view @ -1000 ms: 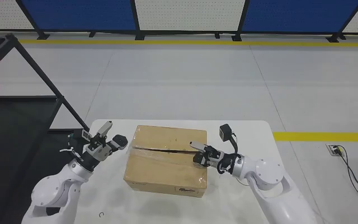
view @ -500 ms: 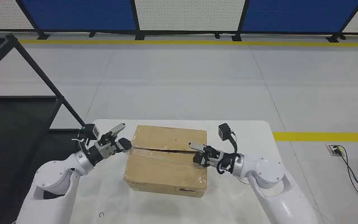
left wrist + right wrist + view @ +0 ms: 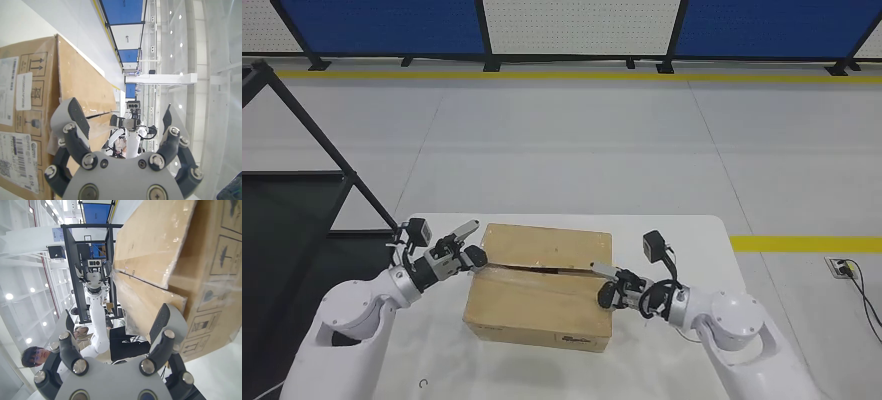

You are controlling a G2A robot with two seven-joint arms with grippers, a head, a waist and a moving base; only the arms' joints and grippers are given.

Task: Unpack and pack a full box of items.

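A closed brown cardboard box (image 3: 537,300) with clear tape along its top seam stands in the middle of the white table (image 3: 682,240). My left gripper (image 3: 472,243) is open at the box's left end, level with the seam. In the left wrist view one finger (image 3: 78,117) lies against the top edge of the box (image 3: 34,75), the other out in free air. My right gripper (image 3: 601,282) is open at the right end of the seam. One of its fingers (image 3: 164,321) rests by the corner of the near flap of the box (image 3: 151,247).
A black metal frame (image 3: 312,130) stands off the table's left side. A small dark ring (image 3: 422,383) lies near the table's front left. Bare tabletop runs on both sides of the box, and the far table edge (image 3: 562,216) is just behind it.
My left gripper has moved right, up to the box's left end at the seam. My right gripper has shifted slightly right and nearer, to the box's right edge. The box has not moved.
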